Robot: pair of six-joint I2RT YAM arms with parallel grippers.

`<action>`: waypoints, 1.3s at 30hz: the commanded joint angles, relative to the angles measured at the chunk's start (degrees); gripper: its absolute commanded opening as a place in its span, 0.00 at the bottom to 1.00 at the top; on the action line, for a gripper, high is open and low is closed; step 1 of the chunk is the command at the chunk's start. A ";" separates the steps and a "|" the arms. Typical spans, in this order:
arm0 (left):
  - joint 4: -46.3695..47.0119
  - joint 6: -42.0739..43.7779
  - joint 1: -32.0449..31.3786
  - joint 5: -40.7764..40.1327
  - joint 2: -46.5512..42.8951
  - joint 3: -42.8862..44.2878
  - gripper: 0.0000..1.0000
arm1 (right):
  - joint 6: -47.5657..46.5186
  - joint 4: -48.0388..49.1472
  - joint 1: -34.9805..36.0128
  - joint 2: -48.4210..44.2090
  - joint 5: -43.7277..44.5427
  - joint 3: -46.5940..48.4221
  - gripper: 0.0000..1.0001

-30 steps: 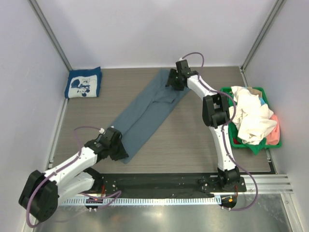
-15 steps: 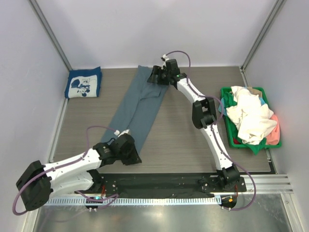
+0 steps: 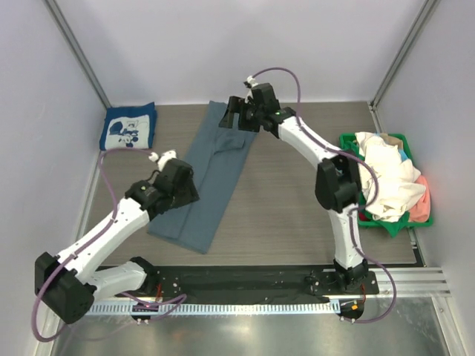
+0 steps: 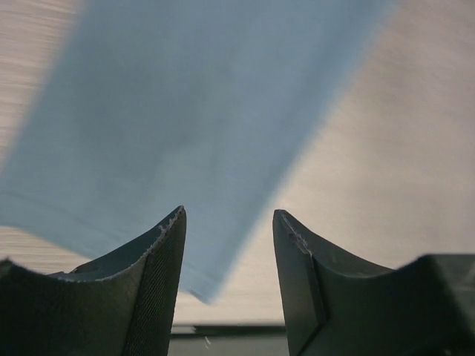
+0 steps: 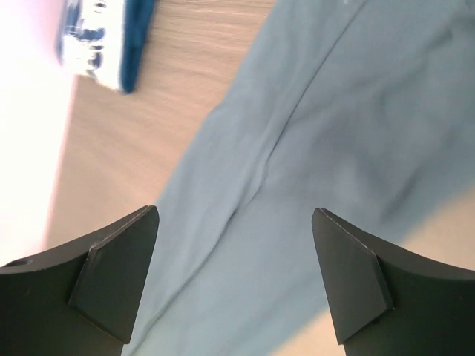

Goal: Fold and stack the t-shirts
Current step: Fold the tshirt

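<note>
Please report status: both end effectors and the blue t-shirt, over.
Left end effector open, right end effector open, both empty. Slate-blue t-shirt lies flat, long strip. Nothing on it.

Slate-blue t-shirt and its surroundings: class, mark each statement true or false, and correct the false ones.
1. The slate-blue t-shirt lies on the wooden table as a long, narrow strip. True.
2. The left gripper is shut on it. False: it is open, with nothing between its fingers.
3. The right gripper is open above the shirt. True.
4. The green plastic basket is empty. False: it holds a heap of white, cream and pink clothes.
5. The folded navy t-shirt with a white cartoon print lies on top of the slate-blue one. False: it lies apart, in the far left corner.
</note>
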 commanded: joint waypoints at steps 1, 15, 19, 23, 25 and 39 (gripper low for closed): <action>-1.85 6.45 11.21 2.05 0.89 -2.09 0.52 | 5.90 -5.53 0.16 -12.04 5.76 -9.99 0.90; -3.42 14.00 25.63 5.14 2.92 1.67 0.51 | 18.03 5.59 23.96 -32.98 2.95 -54.57 0.80; -5.36 15.41 27.49 5.14 -0.51 2.12 0.52 | 22.95 10.16 29.94 -33.86 5.32 -58.09 0.80; -6.32 15.85 28.63 5.93 -2.71 1.16 0.52 | 27.61 13.24 34.43 -31.84 6.64 -60.03 0.79; -6.33 15.94 29.16 6.28 -3.59 0.45 0.52 | 28.93 15.87 35.84 -30.52 7.08 -60.82 0.79; -4.83 16.73 29.95 7.61 -5.70 -1.75 0.52 | 32.10 21.25 37.86 -21.91 7.26 -60.03 0.54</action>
